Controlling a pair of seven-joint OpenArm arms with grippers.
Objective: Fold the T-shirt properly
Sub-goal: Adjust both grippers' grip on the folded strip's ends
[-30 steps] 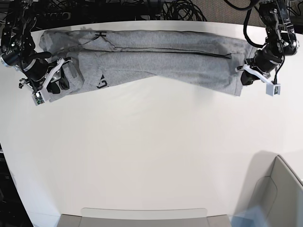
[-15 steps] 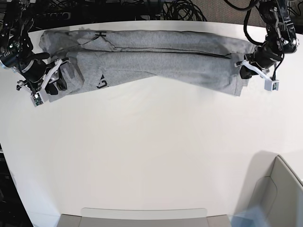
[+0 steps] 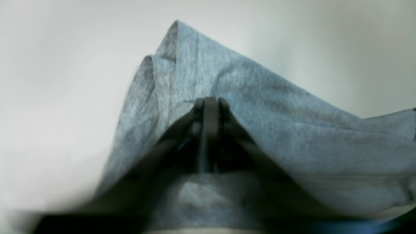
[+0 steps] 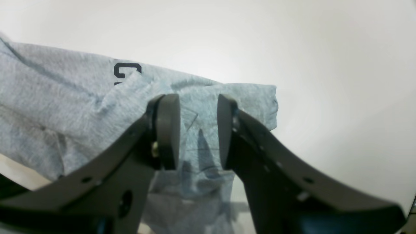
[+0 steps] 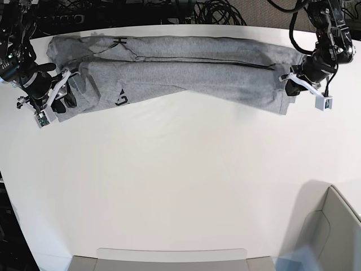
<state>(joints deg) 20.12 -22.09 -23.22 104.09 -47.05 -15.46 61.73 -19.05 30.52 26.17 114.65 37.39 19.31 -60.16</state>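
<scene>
Left gripper [image 3: 210, 105] pinches T-shirt [image 5: 186, 70] fold, seen only at wrist. Right gripper [image 4: 198, 130] jaws apart, cloth beyond them; lettering visible beside.

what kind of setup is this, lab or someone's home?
Likely a robotics lab bench. A plain white table carries only the grey T-shirt, a tangle of black cables sits behind the far edge, and the left gripper and right gripper work the shirt's ends.

Even bright light, soft shadows; left wrist view blurry, esp. lower edge; base view bowed w/ fisheye distortion.
</scene>
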